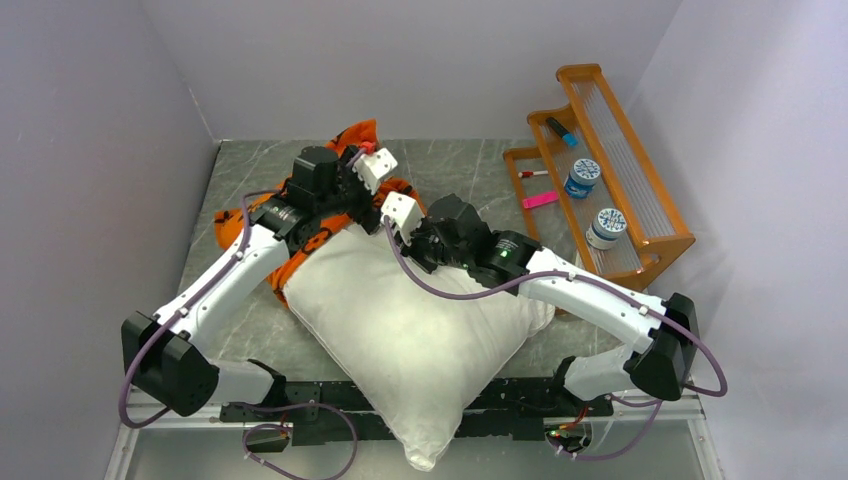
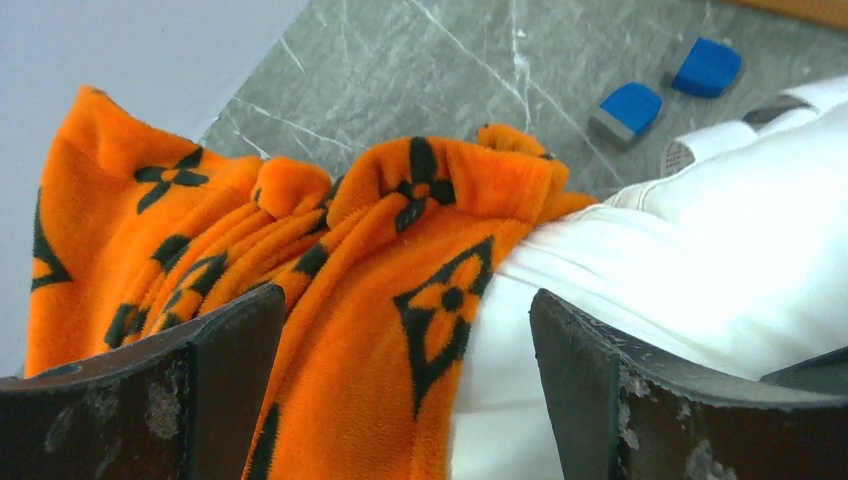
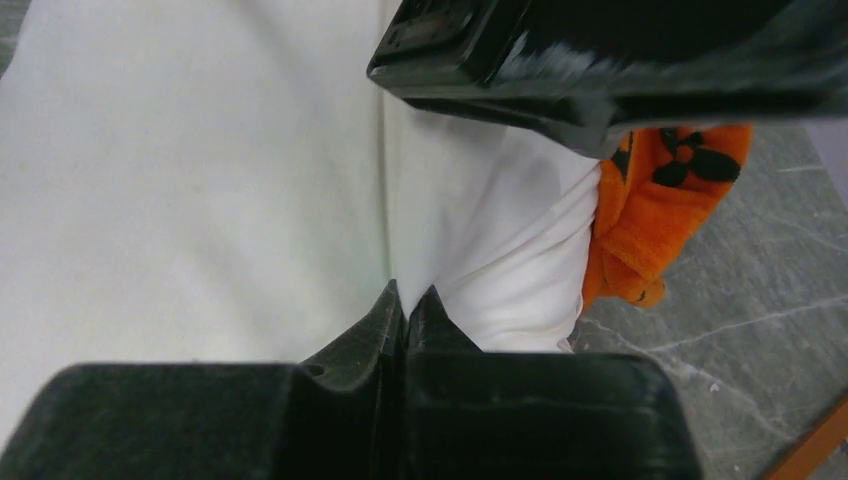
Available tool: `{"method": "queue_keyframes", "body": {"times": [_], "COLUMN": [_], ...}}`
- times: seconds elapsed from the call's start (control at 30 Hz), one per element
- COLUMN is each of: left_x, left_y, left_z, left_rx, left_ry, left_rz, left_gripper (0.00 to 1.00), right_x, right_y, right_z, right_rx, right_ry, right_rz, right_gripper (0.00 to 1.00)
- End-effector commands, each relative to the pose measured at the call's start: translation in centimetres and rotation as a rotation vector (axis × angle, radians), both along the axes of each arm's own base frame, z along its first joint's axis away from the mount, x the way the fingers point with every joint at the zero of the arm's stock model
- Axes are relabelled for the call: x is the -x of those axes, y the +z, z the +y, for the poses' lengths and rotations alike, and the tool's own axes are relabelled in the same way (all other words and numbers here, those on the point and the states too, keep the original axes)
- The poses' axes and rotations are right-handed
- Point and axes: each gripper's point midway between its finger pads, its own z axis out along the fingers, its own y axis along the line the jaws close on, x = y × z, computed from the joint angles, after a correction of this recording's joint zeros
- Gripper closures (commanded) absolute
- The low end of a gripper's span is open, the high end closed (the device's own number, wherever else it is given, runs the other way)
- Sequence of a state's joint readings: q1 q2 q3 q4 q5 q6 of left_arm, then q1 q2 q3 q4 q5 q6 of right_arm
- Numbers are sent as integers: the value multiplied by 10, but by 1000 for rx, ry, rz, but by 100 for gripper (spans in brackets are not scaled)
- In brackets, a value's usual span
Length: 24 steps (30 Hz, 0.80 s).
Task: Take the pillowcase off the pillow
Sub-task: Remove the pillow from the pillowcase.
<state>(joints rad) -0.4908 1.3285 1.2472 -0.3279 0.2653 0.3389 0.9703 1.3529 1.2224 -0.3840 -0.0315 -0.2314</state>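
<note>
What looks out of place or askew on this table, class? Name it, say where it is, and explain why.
The pillow lies diagonally, and its near corner overhangs the table edge across the arm bases. The pillowcase is bunched in a crumpled heap against the pillow's far corner instead of lying flat.

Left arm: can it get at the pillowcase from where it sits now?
Likely yes. The left gripper is open, and the bunched pillowcase lies right between its jaws with nothing in front; the pillow edges in too, so closing might catch both.
</note>
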Motion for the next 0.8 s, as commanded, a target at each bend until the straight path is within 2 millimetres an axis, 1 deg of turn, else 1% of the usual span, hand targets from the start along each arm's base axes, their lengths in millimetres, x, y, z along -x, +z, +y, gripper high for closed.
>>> {"method": "queue_keyframes", "body": {"times": [0.0, 0.1, 0.2, 0.3, 0.37, 0.53, 0.57, 0.63, 0.67, 0.73, 0.77], "left_x": [-3, -10, -19, -35, -44, -72, -79, -92, -98, -112, -118], "left_y": [-8, -14, -18, -24, -23, -16, -16, -16, -16, -23, -24], "left_z": [13, 28, 38, 51, 64, 102, 107, 108, 105, 101, 103], "left_rx": [-93, -154, -182, -208, -199, -169, -167, -159, -153, -157, -157], "left_ry": [18, 83, 150, 249, 317, 501, 521, 542, 540, 551, 579], "left_rz": [-61, -89, -92, -72, -61, -45, -33, -12, 0, 30, 33], "left_gripper": [3, 3, 3, 8, 9, 11, 11, 12, 12, 13, 13], "right_x": [15, 15, 16, 18, 20, 26, 28, 30, 30, 31, 32], "right_y": [-5, -4, -3, -3, -4, -11, -12, -14, -15, -17, -18], "right_z": [-4, -7, -10, -12, -12, -13, -13, -14, -14, -16, -18], "right_rx": [40, 41, 40, 34, 32, 14, 7, -3, -4, 0, 5], "right_ry": [38, 27, 17, 16, 17, 10, 11, 11, 11, 7, 2], "right_rz": [50, 47, 44, 51, 53, 53, 55, 54, 55, 52, 49], "right_gripper": [100, 100, 100, 100, 100, 100, 100, 100, 100, 100, 100]}}
